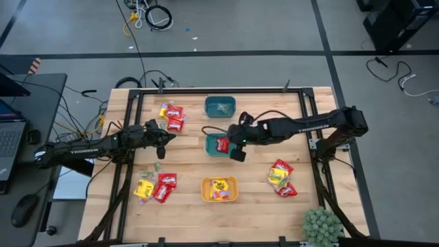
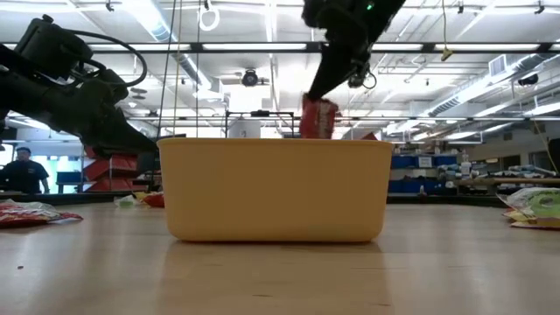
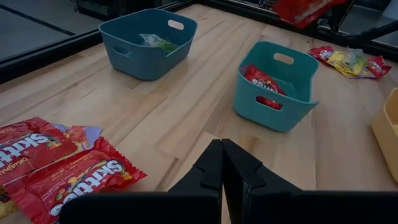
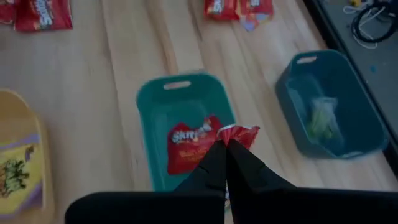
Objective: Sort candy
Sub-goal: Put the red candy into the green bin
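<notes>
My right gripper (image 1: 236, 152) is shut on a red candy packet (image 2: 318, 118), which hangs over the middle teal bin (image 1: 209, 152). Another red packet (image 4: 189, 148) lies in that bin. The far, darker teal bin (image 1: 219, 106) holds pale green candy (image 4: 322, 121). The orange bin (image 1: 219, 189) at the near side holds a yellow packet (image 1: 219, 185). My left gripper (image 3: 222, 165) is shut and touches nothing. It waits above the table at the left, beside red packets (image 3: 68, 177). My right gripper pinches the red packet's crimped top edge (image 4: 239, 134) between its two fingers. The fingers slant down from the table's right side. The packet hangs below the fingers (image 2: 325, 83), lifted clear, above the middle teal bin.
Loose candy lies in three heaps: red and yellow at the far left (image 1: 171, 116), at the near left (image 1: 154, 186) and at the right (image 1: 281, 177). A small green plant (image 1: 322, 225) stands at the near right corner. Bare wood (image 1: 254, 175) lies between the bins and heaps.
</notes>
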{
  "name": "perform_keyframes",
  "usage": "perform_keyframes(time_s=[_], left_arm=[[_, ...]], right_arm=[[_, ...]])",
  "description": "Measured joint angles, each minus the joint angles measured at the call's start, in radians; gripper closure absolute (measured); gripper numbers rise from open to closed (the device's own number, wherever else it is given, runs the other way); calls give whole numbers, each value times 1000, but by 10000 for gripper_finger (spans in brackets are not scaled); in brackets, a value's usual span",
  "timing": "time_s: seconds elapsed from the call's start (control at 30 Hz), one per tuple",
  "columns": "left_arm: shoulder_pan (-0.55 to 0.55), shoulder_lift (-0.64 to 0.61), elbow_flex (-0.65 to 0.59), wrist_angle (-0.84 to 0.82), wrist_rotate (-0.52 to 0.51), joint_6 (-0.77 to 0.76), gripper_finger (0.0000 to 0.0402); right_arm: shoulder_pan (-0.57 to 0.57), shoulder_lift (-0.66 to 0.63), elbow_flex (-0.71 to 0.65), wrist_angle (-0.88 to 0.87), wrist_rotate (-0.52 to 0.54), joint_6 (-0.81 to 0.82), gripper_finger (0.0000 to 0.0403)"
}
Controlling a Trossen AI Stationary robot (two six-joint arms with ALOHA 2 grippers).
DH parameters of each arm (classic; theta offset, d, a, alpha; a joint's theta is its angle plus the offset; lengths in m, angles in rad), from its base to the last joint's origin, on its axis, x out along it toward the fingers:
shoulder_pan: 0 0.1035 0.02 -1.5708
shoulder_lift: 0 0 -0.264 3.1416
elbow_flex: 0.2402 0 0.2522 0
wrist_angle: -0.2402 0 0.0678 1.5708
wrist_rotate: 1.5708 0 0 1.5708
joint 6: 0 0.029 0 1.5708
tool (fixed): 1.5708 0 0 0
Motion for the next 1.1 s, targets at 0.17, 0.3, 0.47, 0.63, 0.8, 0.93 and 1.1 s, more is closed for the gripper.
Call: perform_keyframes(time_s=[0.17, 0.3, 0.47, 0.63, 0.8, 0.93, 1.1], left_arm=[[0, 2, 0, 3, -1, 0, 396], [0, 4, 0, 1, -5, 0, 396], [0, 4, 0, -1, -10, 0, 396], [0, 4, 0, -2, -11, 0, 396], [0, 4, 0, -1, -11, 0, 396], [0, 4, 0, 1, -11, 5, 396], [0, 4, 0, 13, -4, 6, 396]], right_arm=[[-2, 87, -1, 45, -3, -52, 403], [-13, 162, -1, 88, -30, -86, 403], [-29, 240, -1, 100, -31, -138, 403], [-41, 307, -1, 111, -31, -172, 393], [-44, 328, -2, 110, -51, -207, 334], [-45, 298, 2, 114, -49, -170, 267], [-46, 242, 45, 69, -46, -165, 204]])
